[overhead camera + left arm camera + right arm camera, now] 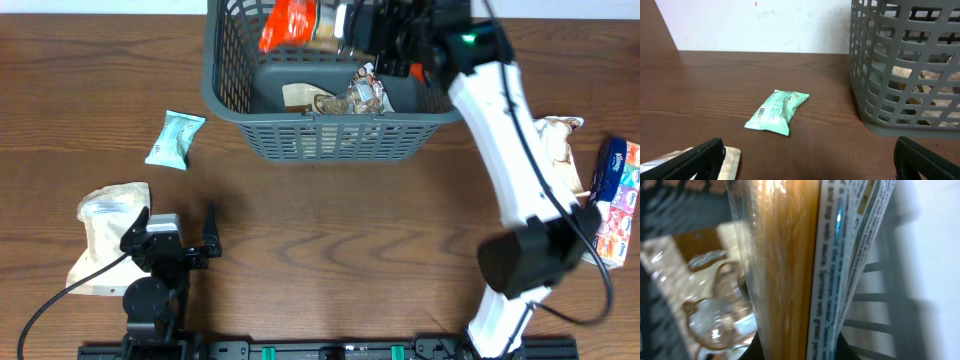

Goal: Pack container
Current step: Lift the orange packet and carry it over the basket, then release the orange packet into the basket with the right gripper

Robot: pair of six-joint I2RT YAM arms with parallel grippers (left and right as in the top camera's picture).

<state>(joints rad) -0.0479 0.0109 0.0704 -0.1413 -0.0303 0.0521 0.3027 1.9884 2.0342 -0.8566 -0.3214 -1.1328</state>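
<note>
Glossy packet, filling the right wrist view, lies sideways clamped in the right gripper over the container; the distant left gripper gapes wide.

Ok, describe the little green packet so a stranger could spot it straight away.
Find the big grey lattice basket at the far side of the wooden table. To its left, lying flat and apart from it, is a small packet. It is mint green with a barcode, unlike the larger cream pouch nearer the front edge.
</note>
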